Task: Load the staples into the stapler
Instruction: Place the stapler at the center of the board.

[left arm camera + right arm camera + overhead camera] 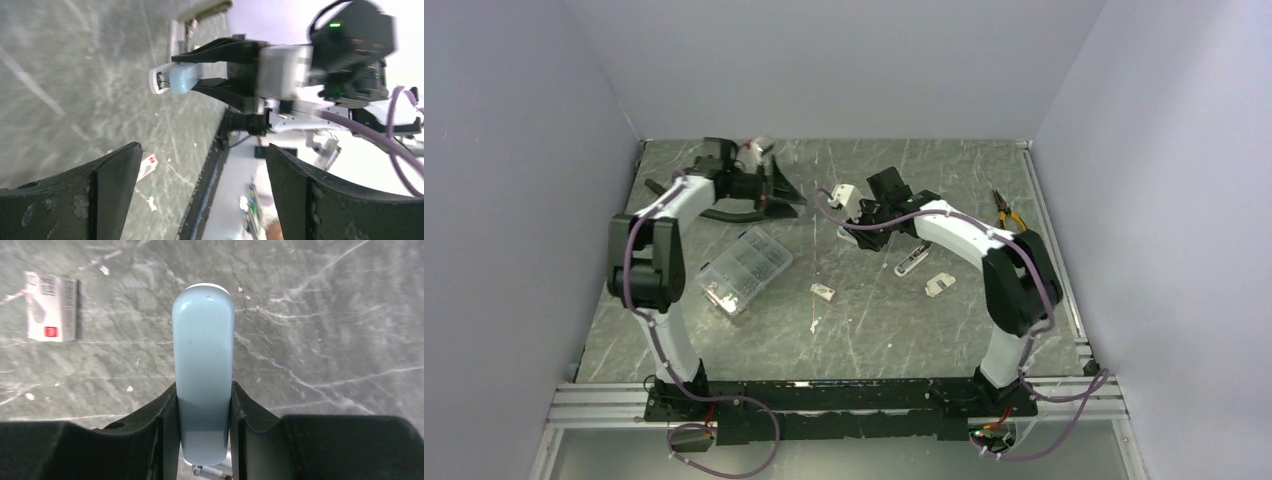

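My right gripper (203, 390) is shut on a pale blue stapler (203, 345) that sticks out forward past the fingertips, held above the table. From above, that gripper (856, 208) and the stapler (842, 196) sit mid-table toward the back. The staples, a tiny white box with a red mark (51, 306), lie flat on the table, also visible from above (822, 292) and in the left wrist view (148, 165). My left gripper (202, 160) is open with nothing between its fingers. It points at the held stapler (179, 79), a short gap away (786, 196).
A clear plastic compartment case (744, 270) lies left of centre. A silver metal strip (911, 263) and a small white piece (940, 285) lie near the right arm. Orange-handled pliers (1007, 212) are at the right edge. A dark curved object (727, 214) lies under the left arm.
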Robot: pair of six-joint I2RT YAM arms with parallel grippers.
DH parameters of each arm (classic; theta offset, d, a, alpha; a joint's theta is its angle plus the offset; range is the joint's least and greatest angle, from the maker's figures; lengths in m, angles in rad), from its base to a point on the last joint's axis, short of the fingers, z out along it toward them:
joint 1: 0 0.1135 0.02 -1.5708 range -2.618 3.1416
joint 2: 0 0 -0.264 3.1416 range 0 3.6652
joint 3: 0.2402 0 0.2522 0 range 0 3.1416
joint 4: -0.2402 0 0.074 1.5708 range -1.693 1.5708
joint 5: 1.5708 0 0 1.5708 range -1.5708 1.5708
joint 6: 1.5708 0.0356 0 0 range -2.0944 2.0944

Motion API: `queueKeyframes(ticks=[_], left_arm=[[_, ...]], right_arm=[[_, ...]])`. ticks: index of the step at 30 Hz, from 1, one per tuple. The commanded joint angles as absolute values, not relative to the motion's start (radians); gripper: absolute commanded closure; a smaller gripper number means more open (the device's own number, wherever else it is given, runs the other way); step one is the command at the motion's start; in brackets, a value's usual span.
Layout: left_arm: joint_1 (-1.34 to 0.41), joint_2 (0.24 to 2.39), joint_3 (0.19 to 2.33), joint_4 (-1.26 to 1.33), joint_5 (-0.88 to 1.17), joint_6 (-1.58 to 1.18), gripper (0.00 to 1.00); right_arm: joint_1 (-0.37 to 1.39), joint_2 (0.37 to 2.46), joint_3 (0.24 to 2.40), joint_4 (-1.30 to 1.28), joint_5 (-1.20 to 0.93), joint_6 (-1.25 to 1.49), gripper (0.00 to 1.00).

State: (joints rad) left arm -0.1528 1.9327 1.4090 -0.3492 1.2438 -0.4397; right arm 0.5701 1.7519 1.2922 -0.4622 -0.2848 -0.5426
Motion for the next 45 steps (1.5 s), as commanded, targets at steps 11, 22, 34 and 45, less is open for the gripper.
queueKeyframes(ticks=[11,22,34,45], left_arm=[[0.042,1.649,1.396,-0.562,1.024,-0.241,0.02],[0.09,1.605,1.394,-0.574,0.959,-0.254,0.02],[0.187,1.598,1.393,-0.528,1.119,-0.34,0.02],[0.132,1.64,1.443,-0.641,1.054,-0.199,0.02]], right_arm=[[0.545,1.999,1.432,-0.471,-0.316,-0.743,0.76],[0.501,1.914,1.445,-0.481,-0.286,-0.63,0.01],[0.339,1.549,1.291,-0.562,-0.05,-0.434,0.0],[0.176,1.572,1.198,-0.538,-0.041,-0.428,0.03]])
